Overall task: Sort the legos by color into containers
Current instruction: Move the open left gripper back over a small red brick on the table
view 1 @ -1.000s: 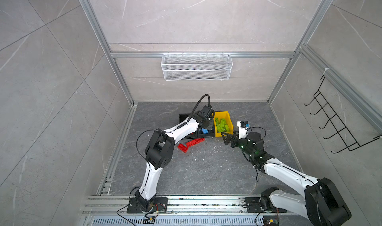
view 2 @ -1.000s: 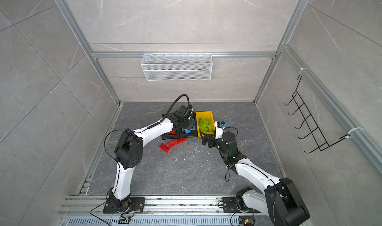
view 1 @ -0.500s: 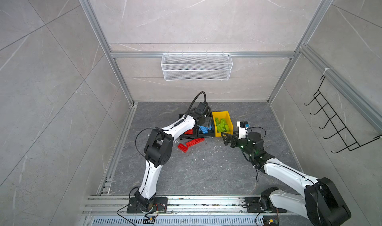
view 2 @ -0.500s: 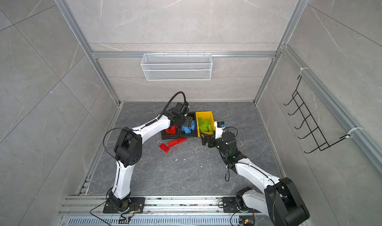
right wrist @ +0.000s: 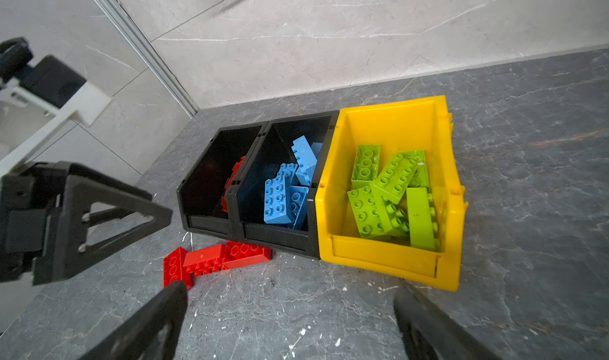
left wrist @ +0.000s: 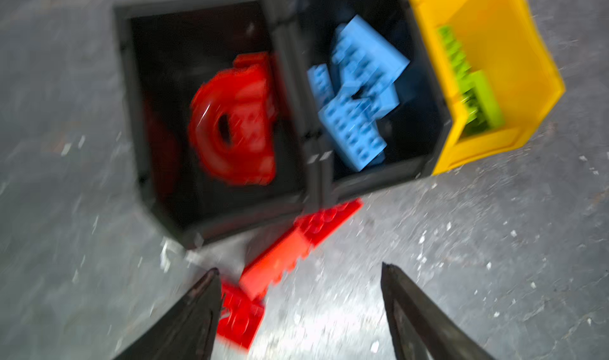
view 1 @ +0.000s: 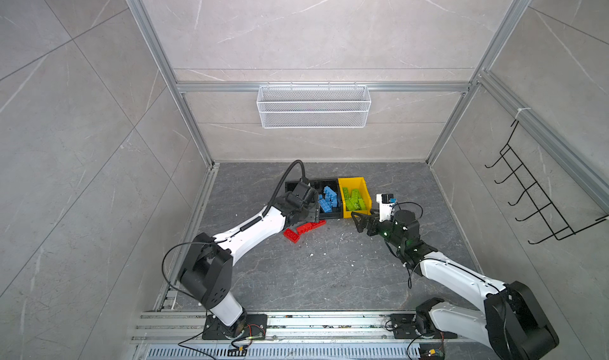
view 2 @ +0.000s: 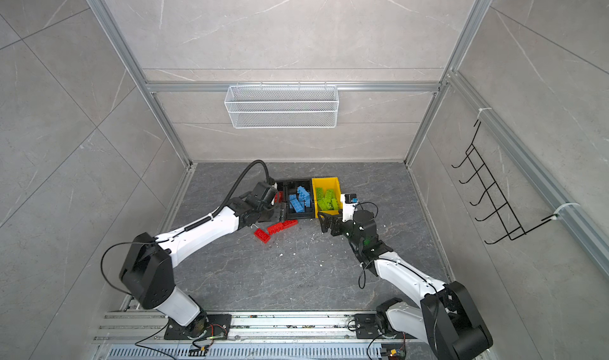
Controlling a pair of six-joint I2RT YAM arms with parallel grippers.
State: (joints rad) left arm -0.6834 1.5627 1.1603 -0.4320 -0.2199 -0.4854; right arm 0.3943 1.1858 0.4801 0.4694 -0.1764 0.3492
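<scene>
Three red bricks (right wrist: pixel 204 259) lie loose on the floor (view 1: pixel 313 276), touching end to end in a bent line, at 6 o'clock of the left black bin (right wrist: pixel 207 221) in both top views and just in front of it. Inside that bin is one red arch (left wrist: pixel 211 144); blur hides whether more red lies with it. The middle black bin (right wrist: pixel 273 236) holds about five blue bricks (right wrist: pixel 278 200) piled crosswise. The yellow bin (right wrist: pixel 379 259) holds about six green bricks (right wrist: pixel 393 175), also heaped. The three bins stand side by side in one row, walls touching, black, black, yellow from 9 to 3 o'clock.

The left gripper (left wrist: pixel 300 269) hangs over the loose red bricks with its two fingers apart and nothing between them. One fingertip is near the end brick. The right gripper (right wrist: pixel 290 292) sits at 6 o'clock of the yellow bin, close to its front wall, with its fingers spread wide and empty.

One white wire basket (view 1: pixel 313 106) hangs on the back wall at 12 o'clock. One black hook rack (view 1: pixel 534 197) hangs on the side wall at 3 o'clock.
</scene>
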